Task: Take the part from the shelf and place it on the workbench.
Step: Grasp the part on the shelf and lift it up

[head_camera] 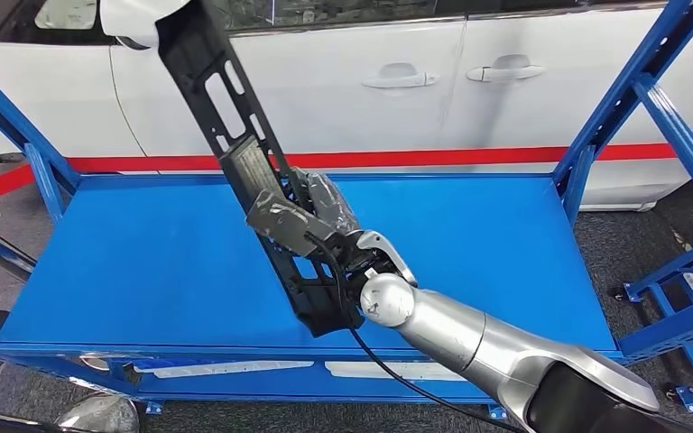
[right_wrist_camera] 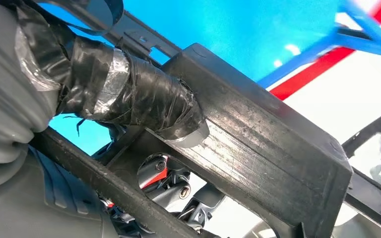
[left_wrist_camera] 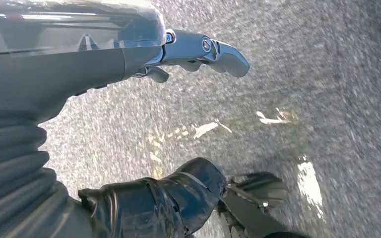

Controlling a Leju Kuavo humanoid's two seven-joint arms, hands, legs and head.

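Note:
A long black plastic part (head_camera: pixel 235 126) with slotted openings stands tilted above the blue shelf (head_camera: pixel 144 262), its top end reaching the upper edge of the head view. My right hand (head_camera: pixel 311 225) grips it near its middle, taped fingers wrapped around the ribbed block. In the right wrist view the taped thumb (right_wrist_camera: pixel 144 99) presses on the part (right_wrist_camera: pixel 258 148), with the blue shelf surface (right_wrist_camera: pixel 228 29) behind. My left hand (left_wrist_camera: pixel 178 198) hangs over grey carpet with nothing in it, fingers apart.
The blue shelf frame has uprights at the left (head_camera: pixel 18 135) and right (head_camera: pixel 623 99). A white car (head_camera: pixel 433 81) stands right behind the shelf, with a red belt stretched in front of it. Grey carpet (left_wrist_camera: pixel 302 74) covers the floor.

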